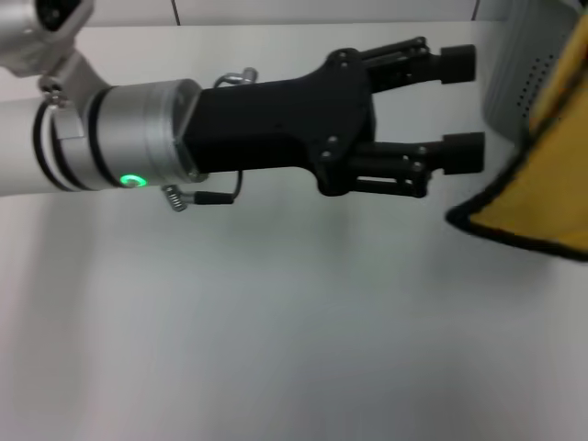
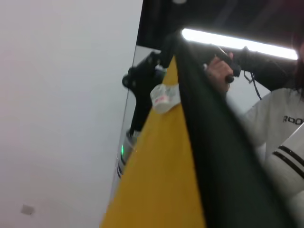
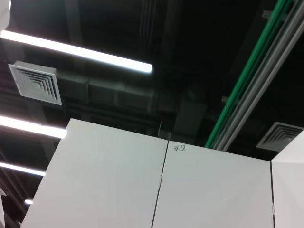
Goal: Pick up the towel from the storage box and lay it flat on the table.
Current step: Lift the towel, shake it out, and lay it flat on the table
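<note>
White counter (image 1: 276,349) fills the head view. The left arm stretches across the upper half, its tool (image 1: 459,101) spread wide, nothing between its fingers. At the right edge the yellow towel (image 1: 542,193) hangs, one corner in the air above the counter, in front of the grey storage box (image 1: 519,69). Right tool: out of sight.

Dark ceiling with lit tube lights (image 3: 76,52) (vent grille (image 3: 35,83) alongside).

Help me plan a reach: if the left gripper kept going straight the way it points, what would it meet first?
Probably the storage box, whose grey wall lies just past the open left gripper. The towel hangs slightly to one side of that line; depth is unclear.
</note>
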You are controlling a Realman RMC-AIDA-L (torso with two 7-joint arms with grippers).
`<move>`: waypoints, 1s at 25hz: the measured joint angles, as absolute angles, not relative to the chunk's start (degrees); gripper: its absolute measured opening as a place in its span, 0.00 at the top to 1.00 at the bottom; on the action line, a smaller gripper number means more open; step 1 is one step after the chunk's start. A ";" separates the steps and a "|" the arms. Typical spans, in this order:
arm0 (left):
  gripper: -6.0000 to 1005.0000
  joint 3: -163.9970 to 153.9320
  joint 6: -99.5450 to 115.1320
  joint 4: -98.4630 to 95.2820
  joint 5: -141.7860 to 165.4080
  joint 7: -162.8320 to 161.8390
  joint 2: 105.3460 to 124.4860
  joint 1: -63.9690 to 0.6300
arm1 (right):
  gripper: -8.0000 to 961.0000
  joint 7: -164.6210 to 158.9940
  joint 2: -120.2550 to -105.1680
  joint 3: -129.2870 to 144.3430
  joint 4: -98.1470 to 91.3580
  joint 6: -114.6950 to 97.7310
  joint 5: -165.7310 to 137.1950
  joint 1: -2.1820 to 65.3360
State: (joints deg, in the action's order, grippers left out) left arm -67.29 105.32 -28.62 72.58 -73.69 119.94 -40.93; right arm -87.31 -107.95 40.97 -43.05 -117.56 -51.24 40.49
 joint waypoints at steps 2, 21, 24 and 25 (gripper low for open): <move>0.13 -67.31 105.28 -29.55 72.25 -73.70 119.89 -39.80 | 0.98 -87.28 -107.91 40.91 -43.04 -117.52 -51.53 40.44; 0.20 -66.20 101.94 -29.35 71.87 -71.78 119.87 -37.81 | 0.98 -85.96 -107.90 40.96 -43.22 -116.17 -51.52 40.44; 0.22 -66.01 101.91 -29.35 71.79 -72.06 119.87 -37.73 | 0.98 -85.83 -107.92 40.96 -43.16 -116.17 -51.51 40.43; 0.23 -66.00 101.88 -29.35 71.77 -72.08 119.87 -37.72 | 0.98 -85.83 -107.92 40.96 -43.13 -116.17 -51.50 40.43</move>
State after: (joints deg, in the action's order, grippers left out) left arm -66.00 101.88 -29.35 71.77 -72.07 119.87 -37.72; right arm -85.83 -107.92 40.96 -43.13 -116.17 -51.50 40.43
